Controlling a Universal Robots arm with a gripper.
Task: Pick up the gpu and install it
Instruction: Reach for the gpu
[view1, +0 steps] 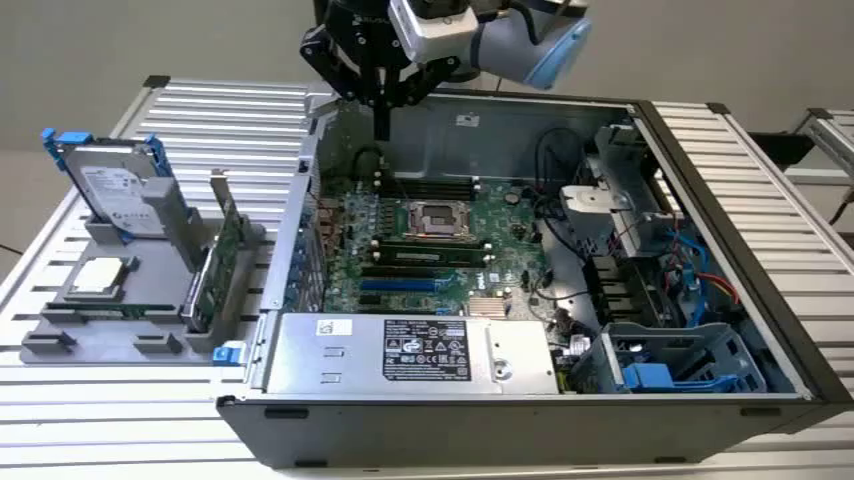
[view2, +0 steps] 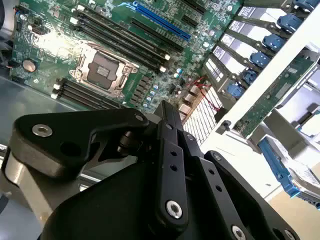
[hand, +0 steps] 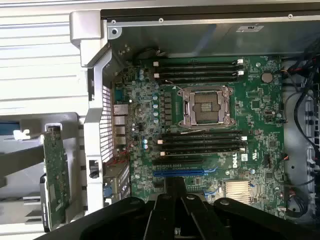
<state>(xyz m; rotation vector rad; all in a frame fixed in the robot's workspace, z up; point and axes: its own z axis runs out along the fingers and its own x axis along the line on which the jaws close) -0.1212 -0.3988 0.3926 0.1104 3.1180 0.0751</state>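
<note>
The gpu (view1: 218, 262), a thin green card with a silver bracket at its far end, stands on edge in the grey holder (view1: 147, 300) on the exterior view's left, outside the open computer case. The card also appears in both wrist views (hand: 55, 180) (view2: 272, 92). My gripper (view1: 383, 128) hangs above the case's back corner, up and to the exterior view's right of the card, well apart from it. Its black fingers (view2: 167, 120) meet at the tip with nothing between them. Below them lies the motherboard (hand: 250, 105) with its long blue slot (hand: 182, 172).
The grey holder also carries a silver hard drive with blue rails (view1: 114, 185), a processor chip (view1: 104, 278) and a memory stick (view1: 114, 308). The case wall (view1: 300, 240) stands between holder and motherboard. A power supply (view1: 400, 350) and cables (view1: 694, 260) fill the case's near and right parts.
</note>
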